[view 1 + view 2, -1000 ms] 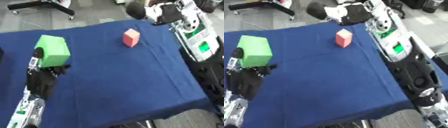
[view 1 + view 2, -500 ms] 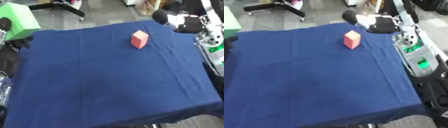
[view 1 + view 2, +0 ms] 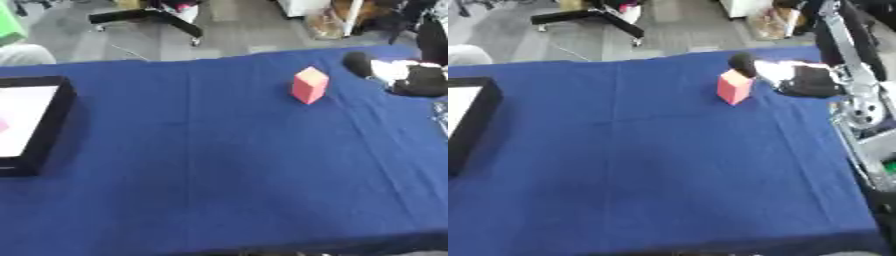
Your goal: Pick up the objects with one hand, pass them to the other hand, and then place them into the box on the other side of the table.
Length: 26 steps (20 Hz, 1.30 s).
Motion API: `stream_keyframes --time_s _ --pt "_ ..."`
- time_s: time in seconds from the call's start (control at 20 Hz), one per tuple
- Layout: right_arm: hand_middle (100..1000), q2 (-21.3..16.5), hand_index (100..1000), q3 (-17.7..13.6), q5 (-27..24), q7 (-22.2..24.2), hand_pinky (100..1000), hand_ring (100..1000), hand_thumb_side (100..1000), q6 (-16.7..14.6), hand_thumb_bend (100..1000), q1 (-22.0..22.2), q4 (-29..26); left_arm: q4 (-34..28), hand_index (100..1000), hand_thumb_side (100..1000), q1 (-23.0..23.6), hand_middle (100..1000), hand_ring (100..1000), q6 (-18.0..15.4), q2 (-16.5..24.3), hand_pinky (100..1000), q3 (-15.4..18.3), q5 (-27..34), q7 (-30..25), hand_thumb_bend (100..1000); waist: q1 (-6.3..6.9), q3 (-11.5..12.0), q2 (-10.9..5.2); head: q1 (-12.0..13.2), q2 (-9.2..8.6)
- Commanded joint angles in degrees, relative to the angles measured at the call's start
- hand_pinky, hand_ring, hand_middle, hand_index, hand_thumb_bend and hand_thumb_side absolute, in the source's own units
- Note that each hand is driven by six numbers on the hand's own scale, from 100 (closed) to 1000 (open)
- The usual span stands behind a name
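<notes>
Just right of centre in the upper frame, the pink block (image 3: 309, 85) stands upright on the blue tablecloth (image 3: 219, 170), apart from the right hand (image 3: 798, 79) held high above the table, whose finger posture I cannot tell. The black box (image 3: 39, 125) waits at the left edge for drop-offs; a green block (image 3: 9, 22) shows at the upper-left corner.

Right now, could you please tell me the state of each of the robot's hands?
Left hand: not in view; only a green block shows at the upper left corner.
Right hand: in the air, well above the pink block's height, holding nothing; its fingers cannot be told.
</notes>
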Motion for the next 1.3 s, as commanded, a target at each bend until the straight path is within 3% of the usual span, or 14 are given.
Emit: stream_keyframes --time_s 0.05,0.5,0.55,0.75,0.95,1.1,1.3 --pt "937 -0.5 945 -0.3 0.2 0.3 844 970 550 0.1 735 -0.2 -1.0 3.3 463 461 -1.6 185 282 3.4 4.8 754 0.8 -6.3 1.0 100 0.16 -0.2 -0.81 3.5 -0.16" --pt "937 0.1 943 -0.3 0.2 0.3 844 973 548 0.6 736 0.6 -1.0 12.2 491 347 -3.1 199 297 11.4 6.9 723 -0.5 -26.6 -3.5 100 0.61 -0.9 -0.78 11.8 -0.16" --pt "938 0.1 943 -0.3 0.2 0.3 844 972 549 0.6 736 0.7 -1.0 13.4 502 290 -3.3 207 306 12.3 7.1 718 -0.9 -29.5 -4.5 100 0.69 -1.0 -0.78 12.4 -0.16" --pt "938 0.2 943 -0.2 0.2 0.6 844 973 549 0.7 735 0.8 -1.0 17.3 543 136 -4.2 241 339 14.4 7.1 701 -2.5 -41.8 -10.4 100 0.82 -1.3 -0.8 14.2 -0.16" --pt "938 0.2 942 -0.1 0.2 0.8 844 973 549 0.8 735 1.0 -1.0 20.6 587 100 -5.4 275 372 14.3 6.6 692 -3.6 -54.8 -17.4 101 0.76 -1.5 -0.81 14.7 -0.16" --pt "939 0.3 942 0.0 0.2 0.9 844 973 549 0.8 734 1.0 -1.0 22.3 610 100 -6.2 297 373 13.9 6.1 688 -3.6 -62.2 -22.5 180 0.73 -1.6 -0.81 14.7 -0.16" --pt "938 0.2 942 0.1 0.3 1.0 845 973 549 0.7 733 1.1 -1.0 24.0 666 100 -6.9 354 445 13.6 5.9 698 -3.6 -70.4 -29.1 319 0.74 -1.7 -0.81 14.6 -0.16"
